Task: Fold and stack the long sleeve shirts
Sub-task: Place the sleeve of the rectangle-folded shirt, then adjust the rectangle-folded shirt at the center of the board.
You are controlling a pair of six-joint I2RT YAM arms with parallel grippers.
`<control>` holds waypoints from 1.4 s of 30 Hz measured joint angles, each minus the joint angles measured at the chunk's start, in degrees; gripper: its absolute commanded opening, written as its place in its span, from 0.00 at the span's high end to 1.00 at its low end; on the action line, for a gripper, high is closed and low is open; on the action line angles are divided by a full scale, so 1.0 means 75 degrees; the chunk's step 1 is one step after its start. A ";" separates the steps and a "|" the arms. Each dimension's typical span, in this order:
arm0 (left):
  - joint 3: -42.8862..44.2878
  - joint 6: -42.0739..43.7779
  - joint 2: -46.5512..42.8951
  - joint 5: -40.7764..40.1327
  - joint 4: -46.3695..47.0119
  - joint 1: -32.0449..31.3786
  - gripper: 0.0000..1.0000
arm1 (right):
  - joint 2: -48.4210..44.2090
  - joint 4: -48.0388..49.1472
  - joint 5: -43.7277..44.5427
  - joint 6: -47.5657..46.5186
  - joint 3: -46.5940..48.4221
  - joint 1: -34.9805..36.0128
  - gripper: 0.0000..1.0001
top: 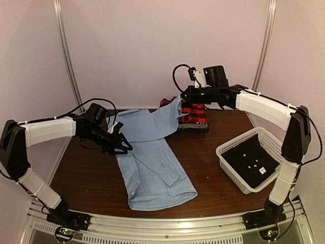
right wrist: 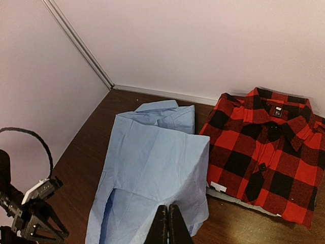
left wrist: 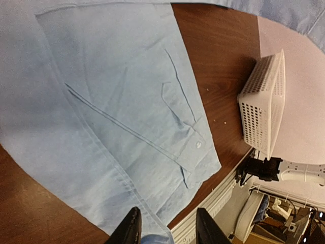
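Observation:
The light blue shirt [top: 157,173] lies lengthwise on the brown table, partly folded, its hem toward the near edge. My right gripper [top: 182,97] is shut on its far right edge and holds that part lifted; in the right wrist view the cloth [right wrist: 152,162] drapes away from the pinched fingertips [right wrist: 168,216]. My left gripper [top: 123,146] hangs at the shirt's left edge. Its jaws stand apart [left wrist: 167,231] over the shirt [left wrist: 117,101], with a small bump of blue cloth low between them. The red-and-black plaid shirt [top: 195,114] lies folded at the back [right wrist: 264,152].
A white mesh basket [top: 219,151] with a dark inside stands at the right of the table [left wrist: 264,101]. Bare brown table [top: 86,173] shows on both sides of the blue shirt. The metal rail [top: 167,223] runs along the near edge.

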 measured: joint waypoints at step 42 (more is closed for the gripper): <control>0.0554 0.0047 0.3308 -0.0530 0.2157 0.0568 0.74 | -0.0356 0.0262 0.1393 0.0420 -0.3427 0.5208 0.56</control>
